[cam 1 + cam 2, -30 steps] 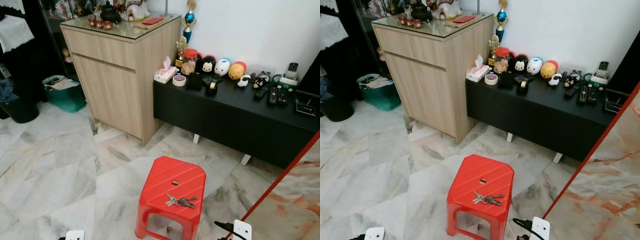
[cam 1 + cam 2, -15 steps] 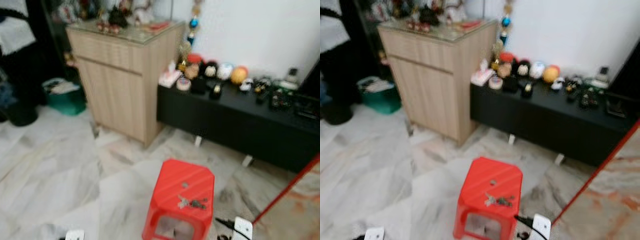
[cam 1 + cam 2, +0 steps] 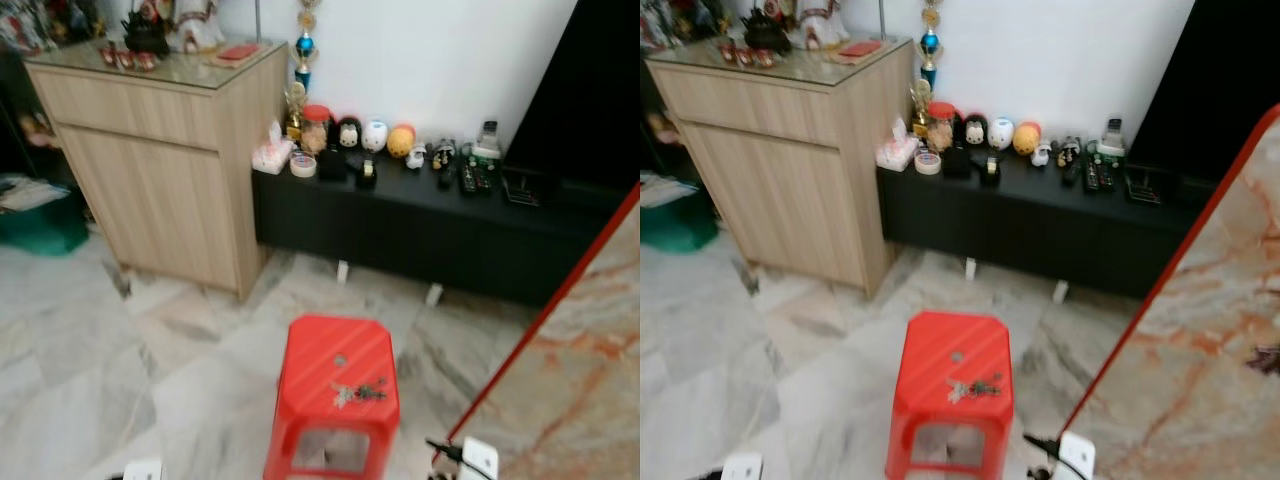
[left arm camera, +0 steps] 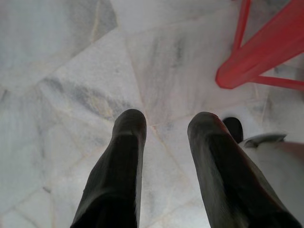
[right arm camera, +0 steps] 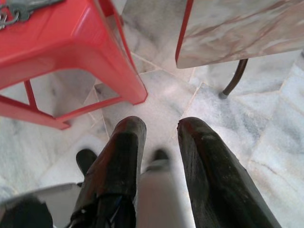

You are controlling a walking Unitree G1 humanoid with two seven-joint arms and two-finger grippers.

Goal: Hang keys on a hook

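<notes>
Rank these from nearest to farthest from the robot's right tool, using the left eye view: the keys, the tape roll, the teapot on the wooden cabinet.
Right tool hangs low, beside the red stool.
1. Keys: on the stool top, just ahead.
2. Tape roll: left end of the black bench.
3. Teapot: on the cabinet, far left.

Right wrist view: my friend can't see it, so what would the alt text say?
Two black fingers of the right gripper, held apart, point down at a marble floor. A red stool stands just beyond them, with keys lying on its seat. A marble-topped table with a red edge stands beside it.
</notes>
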